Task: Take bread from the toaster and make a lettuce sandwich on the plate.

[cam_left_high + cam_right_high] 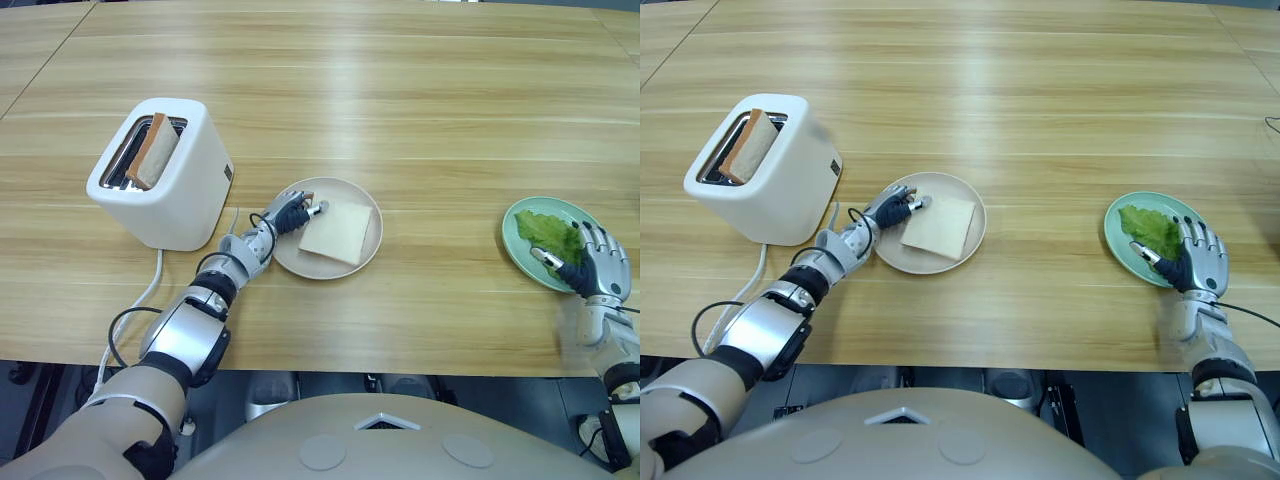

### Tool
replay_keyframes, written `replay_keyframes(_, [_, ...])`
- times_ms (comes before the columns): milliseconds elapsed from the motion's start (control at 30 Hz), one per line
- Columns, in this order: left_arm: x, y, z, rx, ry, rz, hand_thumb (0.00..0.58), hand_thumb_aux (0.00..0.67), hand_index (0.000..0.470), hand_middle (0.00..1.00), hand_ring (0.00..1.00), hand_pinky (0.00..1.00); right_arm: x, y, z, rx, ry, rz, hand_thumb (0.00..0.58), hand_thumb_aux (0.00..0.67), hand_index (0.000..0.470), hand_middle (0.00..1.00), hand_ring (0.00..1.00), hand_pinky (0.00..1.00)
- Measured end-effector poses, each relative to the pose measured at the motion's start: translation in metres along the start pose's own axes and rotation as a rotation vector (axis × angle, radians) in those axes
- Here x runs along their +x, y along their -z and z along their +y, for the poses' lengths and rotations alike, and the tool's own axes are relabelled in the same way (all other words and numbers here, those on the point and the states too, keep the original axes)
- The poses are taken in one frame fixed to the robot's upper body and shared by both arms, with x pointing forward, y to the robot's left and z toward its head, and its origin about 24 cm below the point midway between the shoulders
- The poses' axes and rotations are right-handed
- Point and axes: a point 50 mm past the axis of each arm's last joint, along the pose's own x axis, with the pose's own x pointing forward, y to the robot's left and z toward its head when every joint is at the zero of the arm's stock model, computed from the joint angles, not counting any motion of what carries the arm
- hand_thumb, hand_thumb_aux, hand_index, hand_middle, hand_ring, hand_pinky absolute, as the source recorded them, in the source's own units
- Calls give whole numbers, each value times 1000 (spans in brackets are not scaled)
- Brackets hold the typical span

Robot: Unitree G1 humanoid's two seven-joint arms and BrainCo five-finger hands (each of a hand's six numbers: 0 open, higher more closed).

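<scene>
Right now I am resting my left hand on the left rim of the beige plate, which is sitting near the middle of the table. My left fingers are curling loosely and gripping nothing; their tips are lying just beside the far-left corner of the pale bread slice. That slice is lying flat on the plate, covering its right half and leaving the near rim bare.

Over to the left, the white toaster is standing just beside the plate, slightly farther from me. One browned bread slice is sticking up out of its slot, leaning a little. A white cord is trailing from the toaster's near side toward the near edge of the table, passing to the left of my left forearm.

Well apart on the right, the green plate is sitting close to the table's right edge, carrying a lettuce leaf that is lying across its middle. I am holding my right hand over the near-right rim of that plate. My right fingers are spreading wide and straight, holding nothing, with the thumb tip reaching in beside the near edge of the lettuce.
</scene>
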Motion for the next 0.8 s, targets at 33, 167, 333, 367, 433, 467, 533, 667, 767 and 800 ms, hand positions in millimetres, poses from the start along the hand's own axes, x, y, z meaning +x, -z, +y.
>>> replay_keyframes(33, [-2,1,1,25,-16,-9,0,0,0,0,0,0,1,1,0,-10,-7,11,0,0,0,0,0,0])
replay_keyframes(167, [-9,1,12,70,-101,-58,0,0,0,0,0,0,4,3,2,-36,-37,42,456,360,247,0,0,0])
replay_keyframes(333, [-19,-19,22,52,-197,-177,0,0,0,0,0,0,9,1,-1,-33,-30,46,580,670,460,0,0,0])
replay_keyframes(367, [-21,-24,27,49,-222,-198,0,0,0,0,0,0,10,-1,-2,-32,-24,42,580,670,460,0,0,0])
replay_keyframes(433, [-28,-33,37,37,-283,-237,0,0,0,0,0,0,11,-2,-3,-35,-8,34,580,670,460,0,0,0])
replay_keyframes(467, [-32,-36,44,32,-317,-244,0,0,0,0,0,0,12,-2,-4,-38,6,33,580,670,460,0,0,0])
replay_keyframes(533, [-40,-38,53,22,-367,-241,0,0,0,0,0,0,11,-3,-4,-42,22,26,580,670,460,0,0,0])
replay_keyframes(667, [-52,-45,64,-1,-435,-243,0,0,0,0,0,0,10,-3,-5,-48,57,20,580,670,460,0,0,0])
replay_keyframes(767, [-60,-45,67,-12,-462,-225,0,0,0,0,0,0,11,-3,-10,-55,108,7,580,670,460,0,0,0])
replay_keyframes(800, [-63,-44,67,-20,-470,-216,0,0,0,0,0,0,12,-5,-13,-59,135,-13,580,670,460,0,0,0])
